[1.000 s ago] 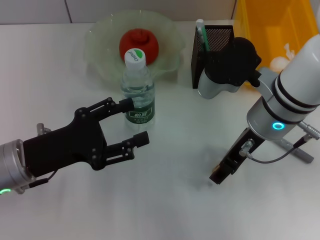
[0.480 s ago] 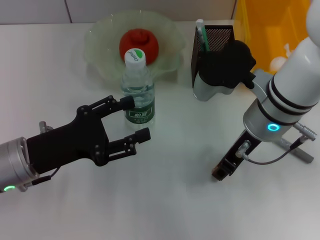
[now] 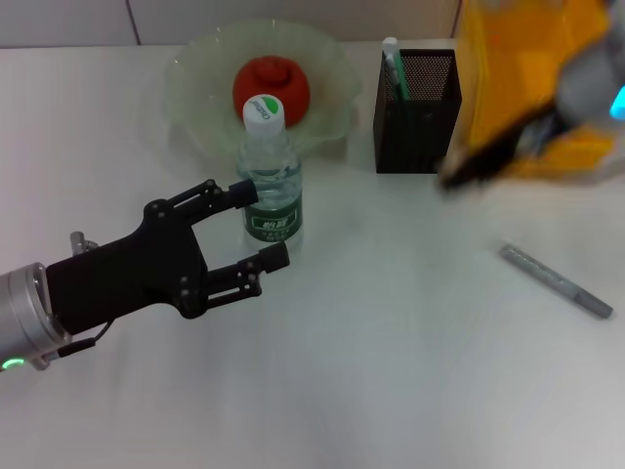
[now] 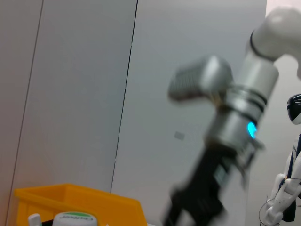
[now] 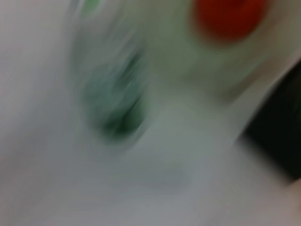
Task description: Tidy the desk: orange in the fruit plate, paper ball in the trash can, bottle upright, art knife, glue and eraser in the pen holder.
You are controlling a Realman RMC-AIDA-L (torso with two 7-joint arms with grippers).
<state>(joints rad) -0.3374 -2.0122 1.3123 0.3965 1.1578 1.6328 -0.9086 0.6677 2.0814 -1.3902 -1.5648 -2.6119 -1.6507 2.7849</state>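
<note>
The bottle [image 3: 269, 186] stands upright on the desk [image 3: 371, 381], in front of the fruit plate [image 3: 195, 78] that holds the orange [image 3: 271, 86]. My left gripper [image 3: 264, 223] is open, its fingertips right beside the bottle's label. The art knife [image 3: 393, 61] stands in the pen holder [image 3: 418, 112]. The glue [image 3: 557, 280] lies flat on the desk at the right. My right gripper [image 3: 479, 161] is a dark blur in the air between the pen holder and the trash can [image 3: 522, 59]. The paper ball and the eraser do not show.
The right arm's blurred body [image 3: 586, 88] covers much of the trash can. In the left wrist view the right arm [image 4: 235, 127] shows above the yellow bin [image 4: 70, 202]. The right wrist view is smeared: orange [image 5: 230, 14], bottle label [image 5: 117, 103].
My right arm has swung up fast from the desk's right-middle toward the pen holder and trash can, uncovering the glue. My left gripper has barely moved.
</note>
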